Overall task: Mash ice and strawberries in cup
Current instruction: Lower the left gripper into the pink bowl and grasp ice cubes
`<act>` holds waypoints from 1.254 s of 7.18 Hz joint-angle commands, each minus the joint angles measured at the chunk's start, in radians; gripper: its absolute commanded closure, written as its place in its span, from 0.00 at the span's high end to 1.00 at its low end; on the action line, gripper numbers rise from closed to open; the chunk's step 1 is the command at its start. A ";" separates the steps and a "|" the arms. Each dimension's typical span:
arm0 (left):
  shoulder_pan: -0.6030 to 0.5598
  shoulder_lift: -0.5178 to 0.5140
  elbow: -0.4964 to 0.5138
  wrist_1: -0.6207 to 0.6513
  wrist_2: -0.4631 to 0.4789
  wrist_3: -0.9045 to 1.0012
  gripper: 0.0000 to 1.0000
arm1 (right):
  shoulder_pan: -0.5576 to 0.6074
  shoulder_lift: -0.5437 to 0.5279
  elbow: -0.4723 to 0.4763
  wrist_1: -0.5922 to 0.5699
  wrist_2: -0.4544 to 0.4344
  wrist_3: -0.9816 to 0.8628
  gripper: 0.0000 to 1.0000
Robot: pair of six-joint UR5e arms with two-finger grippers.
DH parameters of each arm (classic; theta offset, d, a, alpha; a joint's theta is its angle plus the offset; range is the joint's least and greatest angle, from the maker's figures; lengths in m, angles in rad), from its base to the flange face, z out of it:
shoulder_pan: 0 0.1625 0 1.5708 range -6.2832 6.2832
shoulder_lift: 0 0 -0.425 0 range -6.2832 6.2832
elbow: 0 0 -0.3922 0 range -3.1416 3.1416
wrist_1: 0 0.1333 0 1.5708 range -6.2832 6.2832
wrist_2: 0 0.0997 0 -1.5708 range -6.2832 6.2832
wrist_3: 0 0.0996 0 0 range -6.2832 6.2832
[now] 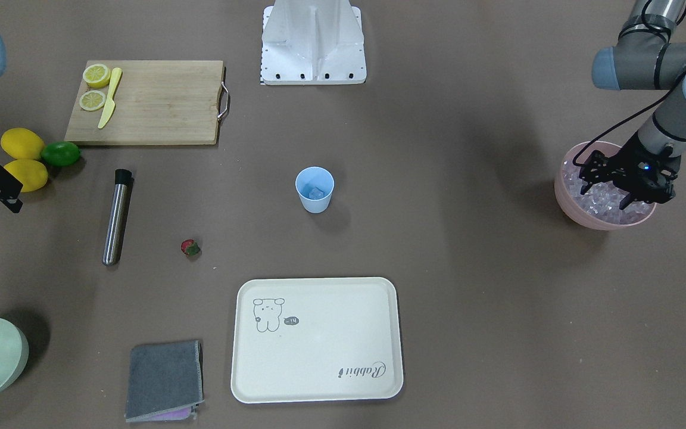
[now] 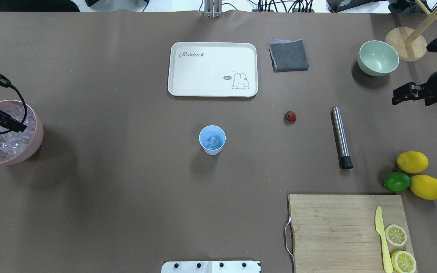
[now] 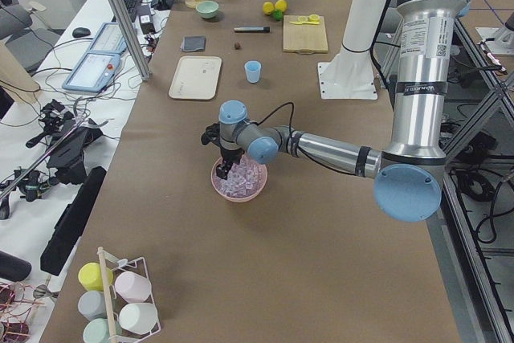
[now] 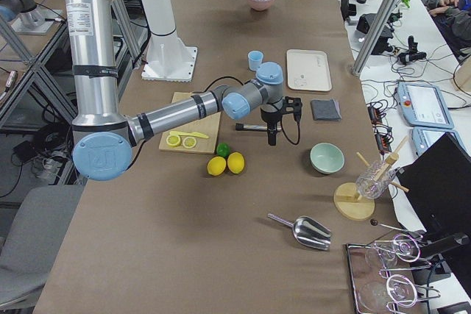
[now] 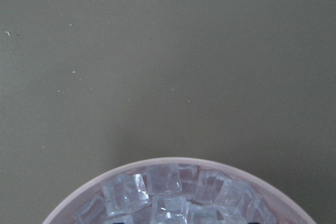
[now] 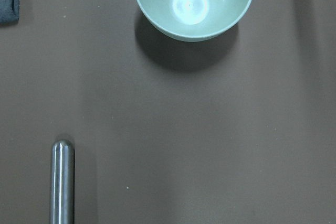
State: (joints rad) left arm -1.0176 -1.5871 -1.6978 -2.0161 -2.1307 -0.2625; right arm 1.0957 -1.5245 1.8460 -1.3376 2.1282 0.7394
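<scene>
Ice pickup: left fingers (image 1: 588,179) open, clear plastic ice cubes (image 1: 602,205) just beneath.
Likely next: grip one; light-blue plastic cup (image 1: 314,189) stands well apart.

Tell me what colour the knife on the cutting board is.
Pale yellow, blade and handle alike; the knife shows best in the exterior front-facing view.

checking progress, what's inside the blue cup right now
The cup holds clear ice at its bottom; how many cubes is unclear. No strawberry inside: the strawberry lies on the table.
</scene>
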 commanded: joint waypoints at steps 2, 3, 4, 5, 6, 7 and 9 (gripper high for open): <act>0.002 -0.010 0.007 -0.007 0.000 -0.017 0.76 | 0.000 0.000 -0.001 0.000 -0.005 0.000 1.00; 0.004 -0.010 0.009 -0.007 0.000 -0.014 0.76 | 0.000 0.000 -0.001 0.000 -0.005 0.000 1.00; 0.005 -0.011 0.007 -0.007 0.000 -0.012 0.74 | 0.000 0.000 -0.001 0.000 -0.005 0.000 1.00; 0.004 -0.010 0.009 -0.007 0.000 -0.009 0.74 | 0.000 0.000 -0.002 0.000 -0.005 0.000 1.00; 0.005 -0.010 0.009 -0.007 0.000 -0.004 0.73 | 0.000 0.000 -0.001 0.000 -0.005 0.000 1.00; 0.005 -0.010 0.009 -0.007 0.000 -0.004 0.69 | 0.000 0.000 -0.001 0.000 -0.007 0.000 1.00; 0.005 -0.010 0.009 -0.006 0.000 -0.004 0.66 | 0.000 0.000 -0.001 0.000 -0.005 0.000 1.00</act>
State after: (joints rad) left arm -1.0125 -1.5969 -1.6890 -2.0223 -2.1307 -0.2672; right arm 1.0953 -1.5248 1.8453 -1.3371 2.1220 0.7394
